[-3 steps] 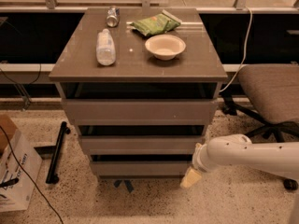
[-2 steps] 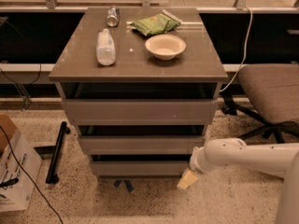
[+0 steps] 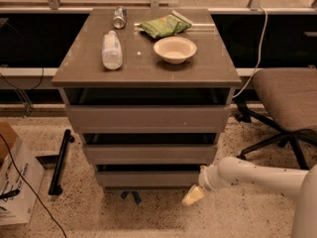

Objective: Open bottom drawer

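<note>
Now your cream-tipped gripper [image 3: 193, 196], at the end of the white speckled arm [image 3: 257, 175] reaching in from the lower right of the frame, sits slightly lower and further left than a second ago. It has crept toward the right end of the bottom drawer [image 3: 148, 178], the low, flat grey-brown front at the foot of the grey-brown three-drawer desk [image 3: 148, 71]. The tip is just below and beside that front's lower right corner; you cannot tell whether it touches, but the jaws are wide open.

The drawer itself has not shifted: it lies low in the centre of the frame, under the similar middle front [image 3: 148, 152], with the same dark gap above it. You are likely in the approach, so the pull has yet to begin.
</note>
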Controlling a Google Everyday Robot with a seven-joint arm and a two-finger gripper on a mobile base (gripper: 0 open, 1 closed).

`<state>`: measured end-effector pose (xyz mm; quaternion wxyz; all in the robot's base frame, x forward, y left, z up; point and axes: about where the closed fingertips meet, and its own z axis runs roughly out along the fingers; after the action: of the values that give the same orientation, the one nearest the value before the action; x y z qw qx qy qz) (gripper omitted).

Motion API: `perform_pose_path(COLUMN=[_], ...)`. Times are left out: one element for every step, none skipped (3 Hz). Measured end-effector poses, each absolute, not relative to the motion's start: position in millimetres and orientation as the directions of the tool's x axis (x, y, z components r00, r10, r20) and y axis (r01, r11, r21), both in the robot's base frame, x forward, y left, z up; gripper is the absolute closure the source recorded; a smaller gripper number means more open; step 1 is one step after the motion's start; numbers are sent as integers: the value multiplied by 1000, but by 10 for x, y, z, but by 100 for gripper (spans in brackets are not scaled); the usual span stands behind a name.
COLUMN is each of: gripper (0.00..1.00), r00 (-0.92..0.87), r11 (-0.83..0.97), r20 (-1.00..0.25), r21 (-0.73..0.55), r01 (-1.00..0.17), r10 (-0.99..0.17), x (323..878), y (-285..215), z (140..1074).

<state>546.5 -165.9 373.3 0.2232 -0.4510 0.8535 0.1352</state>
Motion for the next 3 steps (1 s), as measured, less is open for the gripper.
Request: perform_pose_path(gripper=[0,0,0], r00=[-514,-535,-541], r11=[565,575,578], r20=[-542,-581,-598], r21=[85,136,154], r01=[-821,-806,-802], r10=[-665,-613,-591], x=[5586,5784,5930], y=[-1611,-1575,-1550], z=[3381,3025,2868])
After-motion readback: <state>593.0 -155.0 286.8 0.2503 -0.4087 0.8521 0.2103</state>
